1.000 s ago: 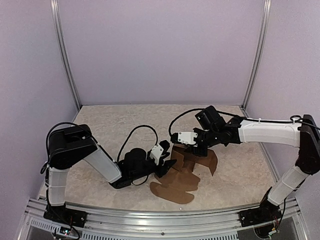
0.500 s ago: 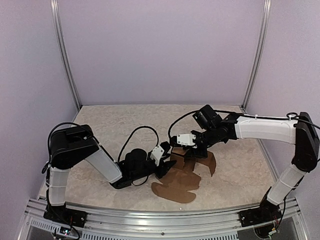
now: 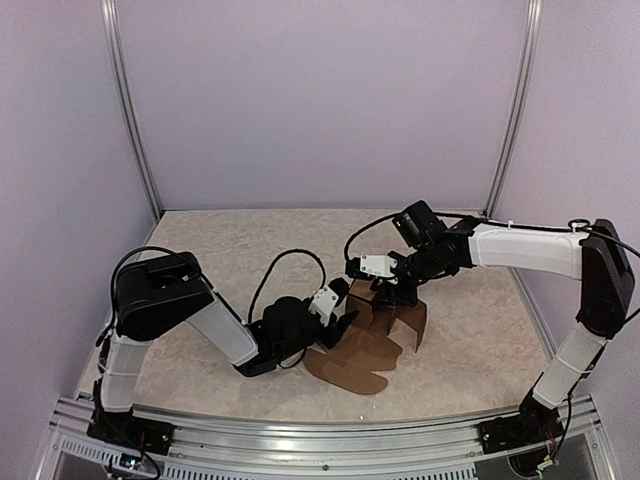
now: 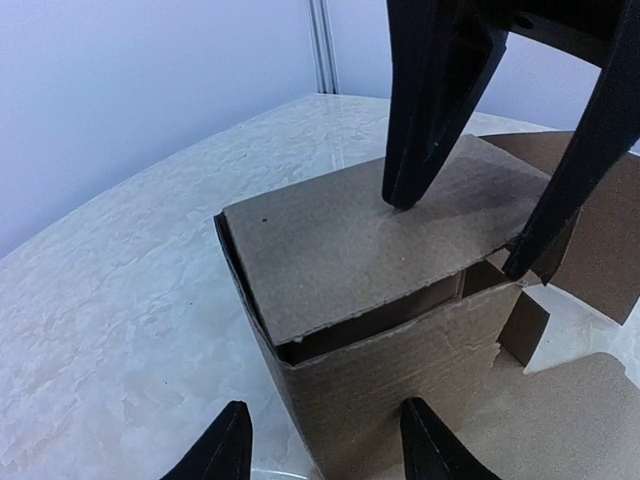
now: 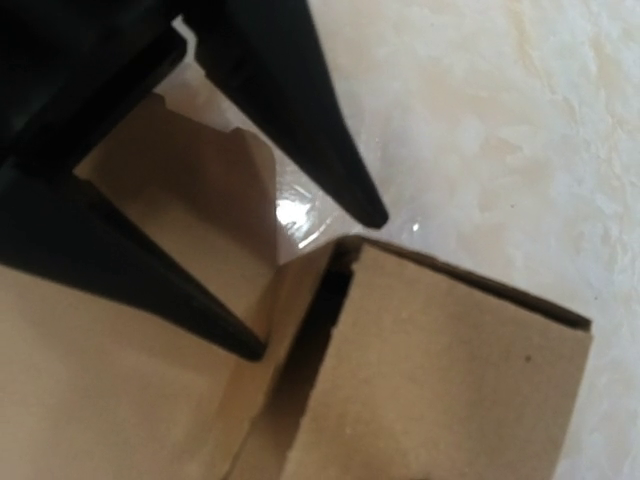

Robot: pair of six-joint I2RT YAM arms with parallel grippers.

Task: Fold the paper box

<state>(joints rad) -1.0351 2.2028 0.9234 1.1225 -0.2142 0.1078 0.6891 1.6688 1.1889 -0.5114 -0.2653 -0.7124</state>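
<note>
In the middle of the table, the half-folded paper box stands just ahead of the low left gripper, whose spread fingers flank its near corner, while the right gripper, also spread, presses its top flap from above.

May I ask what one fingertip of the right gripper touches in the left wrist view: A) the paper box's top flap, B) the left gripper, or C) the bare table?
A: one finger of the right gripper presses its tip onto the top flap of the paper box.
</note>
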